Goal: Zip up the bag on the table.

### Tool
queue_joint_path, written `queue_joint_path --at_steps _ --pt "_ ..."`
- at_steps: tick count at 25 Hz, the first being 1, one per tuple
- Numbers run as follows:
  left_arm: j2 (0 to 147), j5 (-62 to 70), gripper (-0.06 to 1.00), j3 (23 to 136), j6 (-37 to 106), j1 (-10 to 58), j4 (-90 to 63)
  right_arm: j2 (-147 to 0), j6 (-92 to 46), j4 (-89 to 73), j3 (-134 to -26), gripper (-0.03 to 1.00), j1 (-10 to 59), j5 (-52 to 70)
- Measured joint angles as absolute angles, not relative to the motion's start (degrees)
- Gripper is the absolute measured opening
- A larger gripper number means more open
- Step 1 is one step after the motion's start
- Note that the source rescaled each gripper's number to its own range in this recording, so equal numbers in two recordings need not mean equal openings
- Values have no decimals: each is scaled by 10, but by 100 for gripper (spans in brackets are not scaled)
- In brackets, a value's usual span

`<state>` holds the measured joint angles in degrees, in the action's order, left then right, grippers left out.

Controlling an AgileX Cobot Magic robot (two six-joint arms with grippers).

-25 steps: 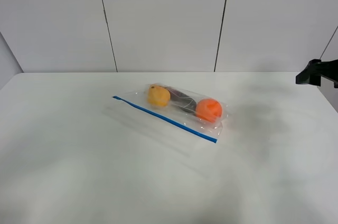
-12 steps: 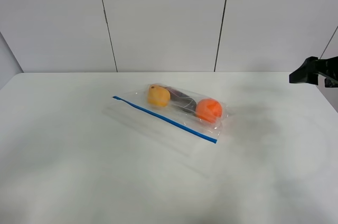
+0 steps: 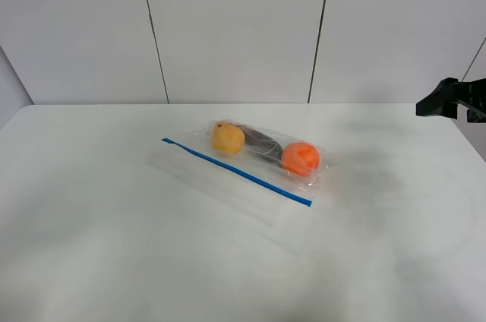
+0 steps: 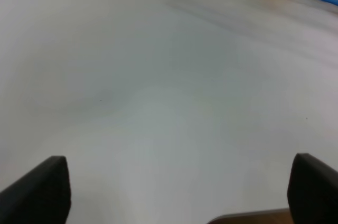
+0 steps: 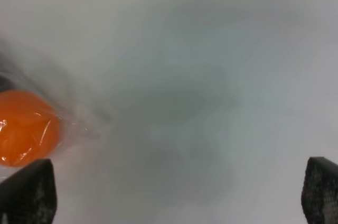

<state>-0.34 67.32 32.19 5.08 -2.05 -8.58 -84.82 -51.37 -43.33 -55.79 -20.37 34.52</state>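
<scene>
Room: we record pale grey wall panels [image 3: 235,26] with dark vertical seams behind the work surface.

Surface: we list the table [image 3: 114,261], white, smooth, with sharp far corners.

Item: we find the bag [image 3: 250,159], clear plastic, lying flat near the table's middle; its blue zip strip [image 3: 235,171] runs along the near edge. Inside we see a yellow fruit [image 3: 228,137], an orange fruit [image 3: 300,158] and a dark item [image 3: 258,138] between them.

Right gripper [image 5: 179,192]: jaws wide apart, holding nothing, high at the table's right edge, well to the right of the orange fruit.

Left gripper [image 4: 179,192]: jaws wide apart, holding nothing, well apart from the bag.
</scene>
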Motion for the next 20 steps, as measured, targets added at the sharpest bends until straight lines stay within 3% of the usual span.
queue_joint_path --at_steps 20 --pt "-3 673 100 322 51 -20 -86 -834 -328 -273 -558 100 -177 323"
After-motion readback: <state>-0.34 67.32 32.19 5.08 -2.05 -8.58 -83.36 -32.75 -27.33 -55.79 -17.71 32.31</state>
